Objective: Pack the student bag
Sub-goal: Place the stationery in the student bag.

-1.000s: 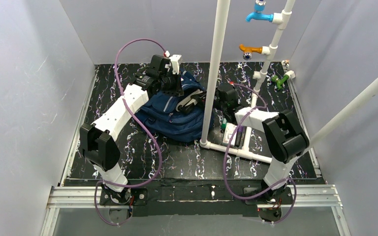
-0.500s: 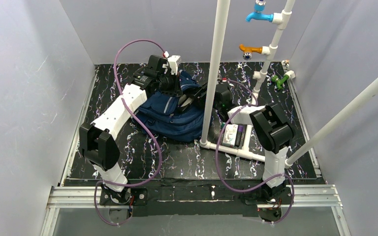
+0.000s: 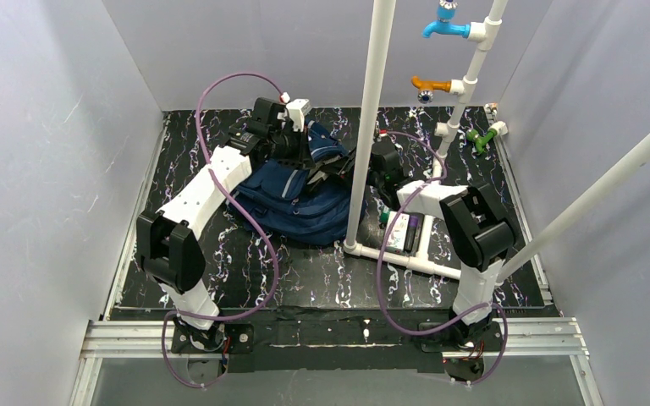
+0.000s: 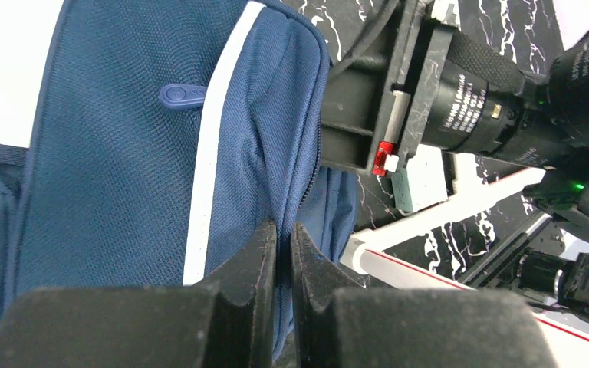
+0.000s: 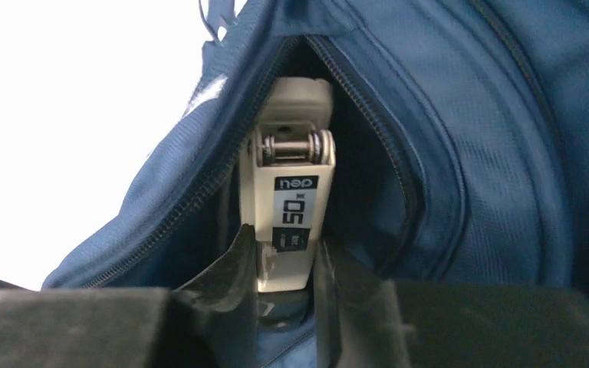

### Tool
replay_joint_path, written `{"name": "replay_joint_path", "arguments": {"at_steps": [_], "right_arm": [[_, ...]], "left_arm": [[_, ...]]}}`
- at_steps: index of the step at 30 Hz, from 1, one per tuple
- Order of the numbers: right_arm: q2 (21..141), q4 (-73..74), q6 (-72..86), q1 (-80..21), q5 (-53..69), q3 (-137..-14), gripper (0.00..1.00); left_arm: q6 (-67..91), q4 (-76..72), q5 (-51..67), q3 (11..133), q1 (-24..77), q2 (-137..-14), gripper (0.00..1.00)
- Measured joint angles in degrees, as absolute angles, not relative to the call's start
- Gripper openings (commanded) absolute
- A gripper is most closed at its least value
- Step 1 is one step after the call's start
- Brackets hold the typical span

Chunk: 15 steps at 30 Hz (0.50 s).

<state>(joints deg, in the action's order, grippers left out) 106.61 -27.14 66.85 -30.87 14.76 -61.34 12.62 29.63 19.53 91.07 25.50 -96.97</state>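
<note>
Top view: the student bag (image 3: 300, 199) lies with its open end under both sets of fingers. Left wrist view: the left gripper (image 4: 284, 230) is pinched tight on the bag's zip edge, holding the mouth apart. Right wrist view: the right gripper (image 5: 285, 249) clasps a white stapler (image 5: 295, 192), whose far end is ahead of the fingers inside the opening. Insertion appears to be in hand, and the next move calls for pushing deeper, then letting go.

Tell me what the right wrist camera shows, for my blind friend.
The right claw holds a white stapler inside the open zipper mouth of the navy student bag. Blue fabric fills most of the view.
</note>
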Motion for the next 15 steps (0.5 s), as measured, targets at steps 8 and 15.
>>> {"name": "replay_joint_path", "arguments": {"at_steps": [8, 15], "right_arm": [[117.8, -45.0, 77.7, -31.6, 14.5, -63.4, 0.05], [121.4, -52.7, 82.5, -32.9, 11.4, -64.0, 0.13]], "left_arm": [[12.9, 27.3, 20.8, 87.4, 25.0, -96.2, 0.0], [12.0, 27.2, 20.0, 87.0, 24.1, -95.9, 0.0]]}}
